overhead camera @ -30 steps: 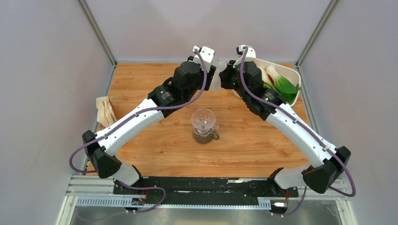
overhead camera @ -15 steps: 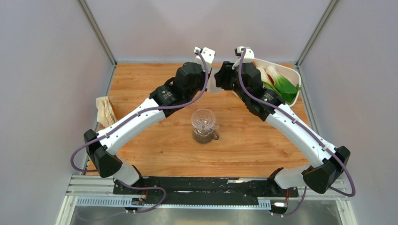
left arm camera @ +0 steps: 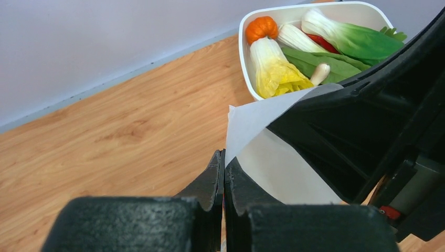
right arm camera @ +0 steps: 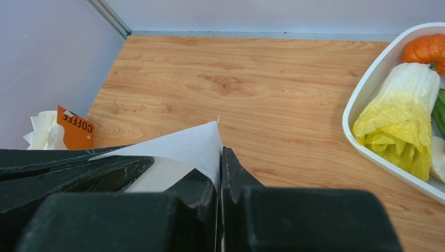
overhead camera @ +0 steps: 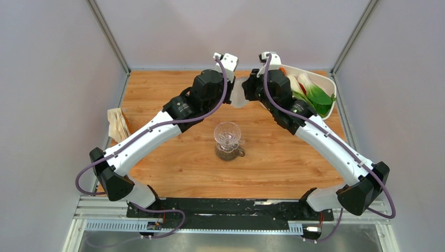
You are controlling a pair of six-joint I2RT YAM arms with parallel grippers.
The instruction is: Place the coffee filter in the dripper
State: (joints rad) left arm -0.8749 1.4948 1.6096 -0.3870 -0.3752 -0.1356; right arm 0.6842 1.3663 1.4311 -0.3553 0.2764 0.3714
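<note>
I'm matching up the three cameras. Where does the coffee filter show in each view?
Top external: coffee filter at upper centre, beyond the dripper.
Left wrist: centre, spreading toward lower right.
Right wrist: lower centre-left, its corner pointing up.
Shared landmark: white vegetable tray, at right in all three.

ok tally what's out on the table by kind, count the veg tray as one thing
coffee filter: 1
dripper: 1
glass jug: 1
orange coffee packet, with white papers too bunched to count: 1
white tray of vegetables: 1
total: 5
</note>
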